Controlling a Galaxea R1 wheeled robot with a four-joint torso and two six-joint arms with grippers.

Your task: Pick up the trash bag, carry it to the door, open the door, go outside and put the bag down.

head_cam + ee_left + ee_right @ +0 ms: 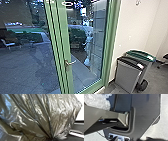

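"At the lower middle of the left wrist view, how does the left gripper (52, 138) stand?"

"Its jaws are narrow, closed on the gathered neck of the trash bag (37, 115). The folds run together to this one tight point, and from there the shiny plastic spreads wide, up to the upper edge of the frame."

"And the right gripper?"

"About its jaws I cannot tell. In the right wrist view, at the upper left, there is crinkled clear plastic (97, 102), very bright; if it is the same bag, I also cannot say."

"What is farther away?"

"In the head view, the glass door (83, 40) has a green frame (112, 37) and stands about the middle. Its metal handle (71, 62) is on the green upright, a little below the middle of the frame. Through the glass, at the left, I see paving (22, 65) and a white chair (8, 43). Some pale shape (88, 47) is in the door glass, too blurred to name."

"And at the right?"

"Near the wall, at the lower right, a grey bin with a black lid (128, 75) stands just beside a bin with a green lid (141, 55)."
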